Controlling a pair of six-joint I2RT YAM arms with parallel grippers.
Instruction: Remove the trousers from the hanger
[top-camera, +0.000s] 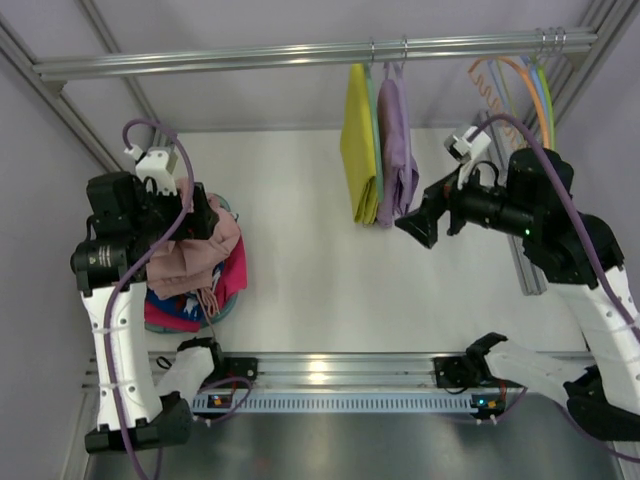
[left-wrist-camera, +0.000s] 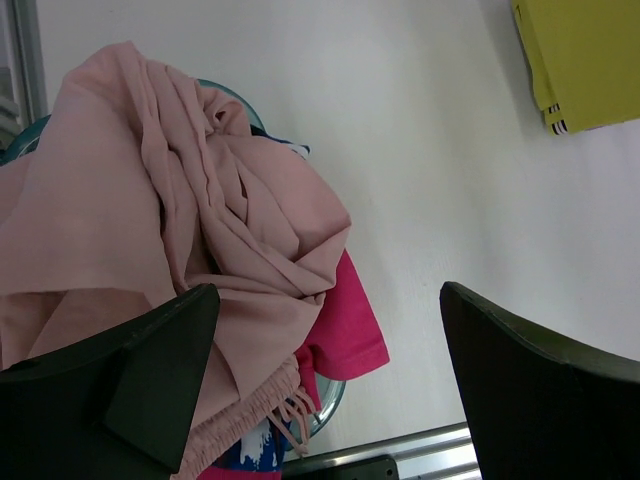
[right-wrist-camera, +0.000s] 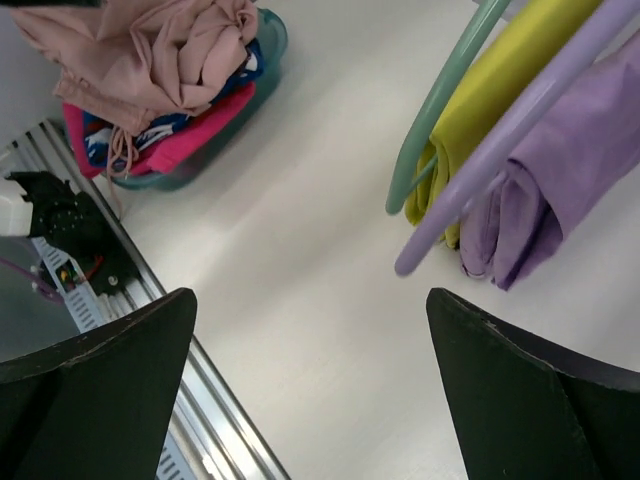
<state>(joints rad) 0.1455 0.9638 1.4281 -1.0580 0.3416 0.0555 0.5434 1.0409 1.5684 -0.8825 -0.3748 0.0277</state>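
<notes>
At the left side of the table (top-camera: 300, 260), heaped on top of a teal basket (top-camera: 228, 300): the trousers (top-camera: 190, 260). Pale dusty pink, soft and matt. Crumpled rather than neatly folded, with deep drooping folds and one twisted ridge running down the middle in the left wrist view. Spilling over the basket's rim, with a thin pink cord end dangling at the lower edge. Lying on a bright magenta garment (left-wrist-camera: 345, 330) and a blue-and-white patterned cloth (right-wrist-camera: 215, 75).

Directly over the heap, the left gripper (top-camera: 195, 215), jaws spread wide and empty; hard to tell whether touching the cloth or just clear of it.

Up on the rail (top-camera: 250, 58), at its right end, the hanger (top-camera: 527, 82): thin, orange, bare, bunched with other bare hangers. Well apart from the trousers.

Near the middle of the rail, a yellow garment (top-camera: 360, 150) and a lilac garment (top-camera: 397, 150), hung side by side and touching. Just right of these, the right gripper (top-camera: 420, 225), fingers wide apart, holding nothing, pointed toward the lilac cloth.
</notes>
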